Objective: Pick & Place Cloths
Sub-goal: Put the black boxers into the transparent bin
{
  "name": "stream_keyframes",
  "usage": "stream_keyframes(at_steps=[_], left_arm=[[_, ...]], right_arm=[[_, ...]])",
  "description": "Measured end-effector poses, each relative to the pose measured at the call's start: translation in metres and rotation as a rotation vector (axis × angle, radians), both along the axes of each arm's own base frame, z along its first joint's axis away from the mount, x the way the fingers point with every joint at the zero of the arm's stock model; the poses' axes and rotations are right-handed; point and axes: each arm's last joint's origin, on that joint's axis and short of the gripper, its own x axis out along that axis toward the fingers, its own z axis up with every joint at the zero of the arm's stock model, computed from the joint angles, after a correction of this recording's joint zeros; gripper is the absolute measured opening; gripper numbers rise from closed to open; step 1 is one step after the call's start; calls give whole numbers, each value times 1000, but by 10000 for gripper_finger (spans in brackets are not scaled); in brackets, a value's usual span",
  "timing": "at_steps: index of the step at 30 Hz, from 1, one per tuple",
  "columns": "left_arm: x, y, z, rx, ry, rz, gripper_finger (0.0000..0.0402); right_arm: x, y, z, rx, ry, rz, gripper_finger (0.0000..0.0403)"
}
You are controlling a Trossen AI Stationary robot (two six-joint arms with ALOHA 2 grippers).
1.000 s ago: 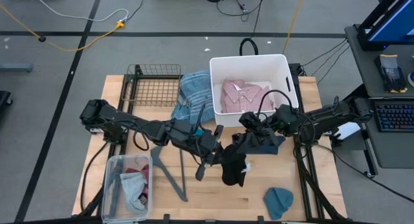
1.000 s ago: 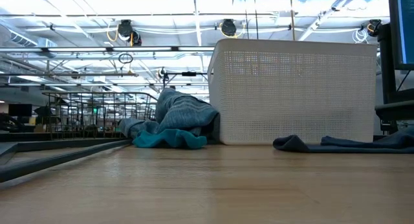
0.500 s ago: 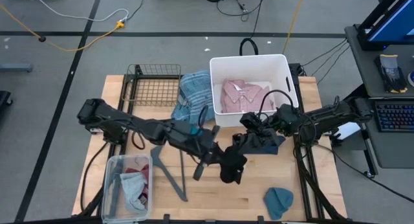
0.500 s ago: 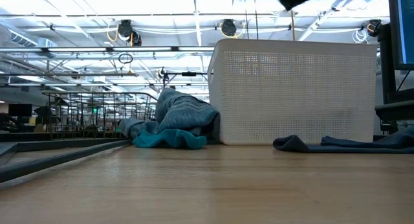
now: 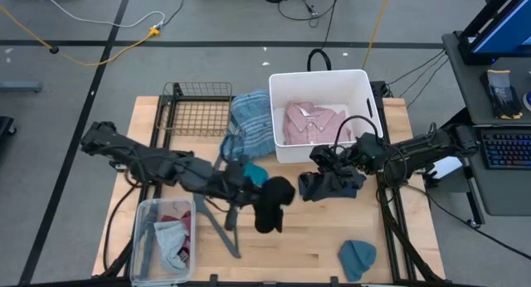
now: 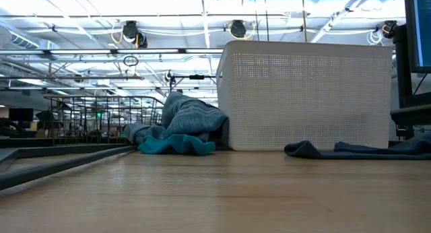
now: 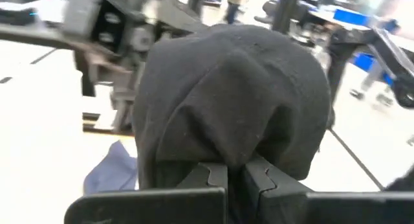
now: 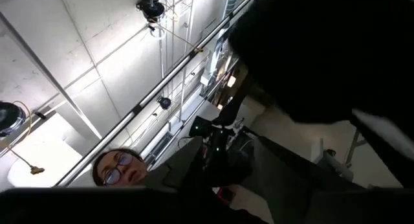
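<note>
While the left claw pinched the black beanie above the worktop, the right claw was opening.
Held by little fabric, the beanie could slip out mid-carry.
</note>
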Motion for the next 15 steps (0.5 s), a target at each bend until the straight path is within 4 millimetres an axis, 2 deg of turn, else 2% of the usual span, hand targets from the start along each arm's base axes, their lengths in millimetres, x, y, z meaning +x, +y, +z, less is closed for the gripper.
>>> stream_keyframes(at_steps=[7, 15], left_arm=[[-35, -5, 14, -103, 24, 194, 0], [-65, -8, 15, -315, 103, 313, 0]], right_arm=[[-1, 2, -1, -56, -28, 58, 159], [-4, 2, -2, -185, -121, 154, 154]])
